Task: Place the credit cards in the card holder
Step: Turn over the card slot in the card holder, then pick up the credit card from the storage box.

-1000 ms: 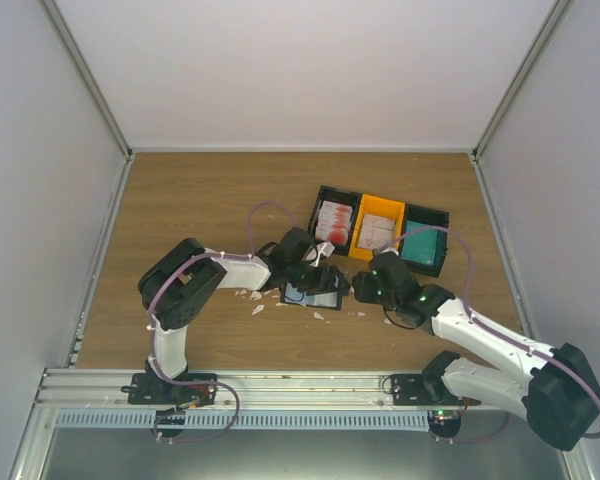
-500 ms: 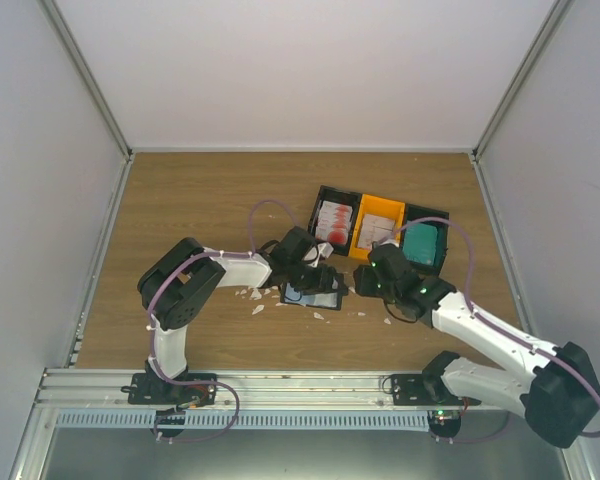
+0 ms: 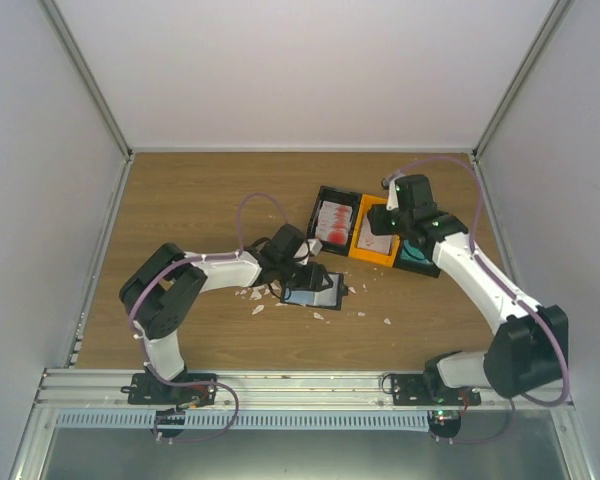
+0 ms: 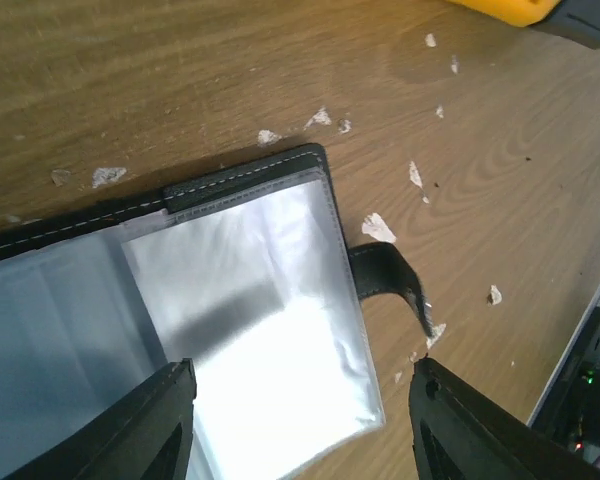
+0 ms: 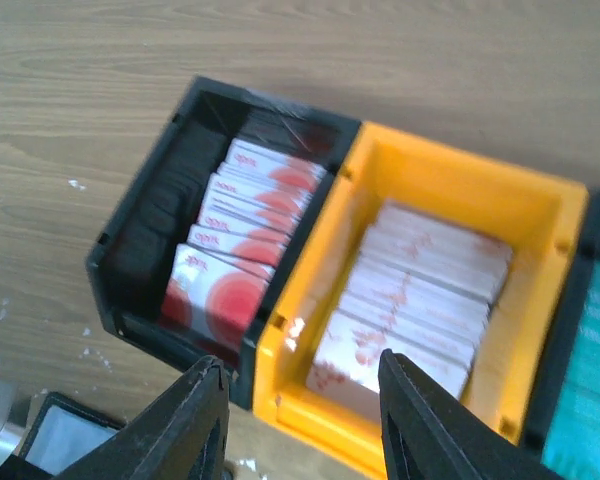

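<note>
Top external view: open black wallet (image 3: 312, 292) lies mid-worktop (image 3: 200, 200), left fingers (image 4: 160, 430) spread wide over its clear sleeve (image 4: 260, 290). At two o'clock from it, right fingers (image 5: 195, 420) hang wide and empty above bins (image 5: 140, 240) of cards (image 5: 235, 270).

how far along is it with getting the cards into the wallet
Done: the card holder lies open, with no card visible in its clear sleeves. In hand: nothing yet; the left fingers stand open over the holder, and the right fingers hang open above the yellow bin of whitish cards. Left: seemingly every card, since the red-and-white cards and teal cards are unpicked too.
</note>
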